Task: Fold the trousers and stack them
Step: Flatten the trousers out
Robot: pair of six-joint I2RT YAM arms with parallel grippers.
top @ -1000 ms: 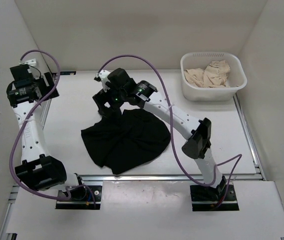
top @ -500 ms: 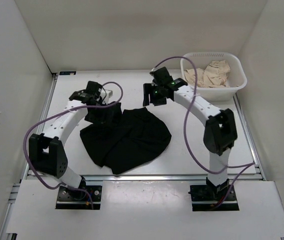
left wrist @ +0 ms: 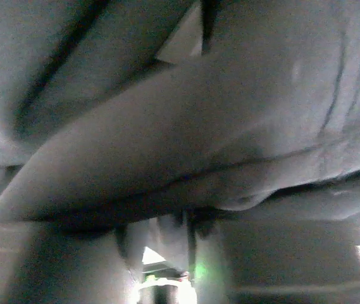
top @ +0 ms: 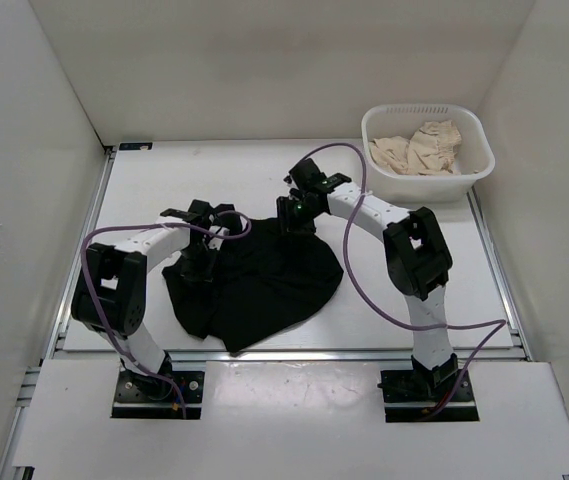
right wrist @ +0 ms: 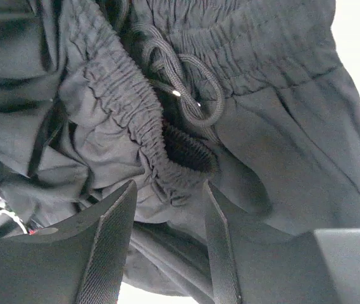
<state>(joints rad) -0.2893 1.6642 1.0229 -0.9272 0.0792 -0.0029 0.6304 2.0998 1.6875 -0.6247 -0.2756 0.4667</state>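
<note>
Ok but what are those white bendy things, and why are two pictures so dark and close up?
Those are two robot arms; each ends in a two-finger pincer called a gripper. The wide picture comes from a camera above them. It shows a table, black trousers in a crumpled heap, and a white basket holding beige cloth. The dark pictures come from small cameras on the wrists, very near the trousers. In the right one, the right gripper has its fingers apart on either side of the stretchy waistband, by the drawstring. The left gripper is down at the trousers too, but its camera sees only cloth, so I cannot tell whether it holds anything.
</note>
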